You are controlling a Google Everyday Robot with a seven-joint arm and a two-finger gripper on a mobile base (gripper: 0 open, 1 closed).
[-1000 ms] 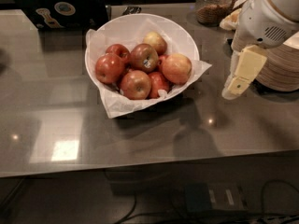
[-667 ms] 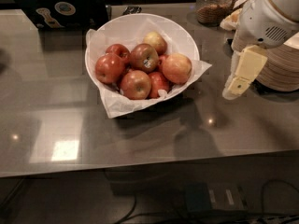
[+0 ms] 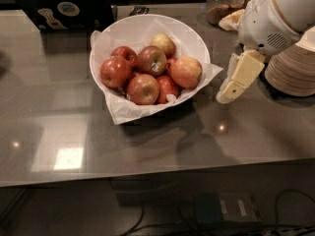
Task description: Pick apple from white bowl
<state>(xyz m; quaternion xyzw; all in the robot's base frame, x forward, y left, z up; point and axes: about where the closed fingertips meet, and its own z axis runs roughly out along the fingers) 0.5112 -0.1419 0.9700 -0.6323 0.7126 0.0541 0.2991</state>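
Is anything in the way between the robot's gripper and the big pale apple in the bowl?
The gripper hangs just right of the white bowl, outside it. Only the bowl's rim and a flap of white paper lie between it and the apple. Nothing covers the apple from above.

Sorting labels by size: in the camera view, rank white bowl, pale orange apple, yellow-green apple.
White bowl
Pale orange apple
Yellow-green apple, though it sits farther back
Gripper hangs right of the bowl.

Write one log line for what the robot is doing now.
gripper: beside bowl, outside it | apple: in bowl, untouched
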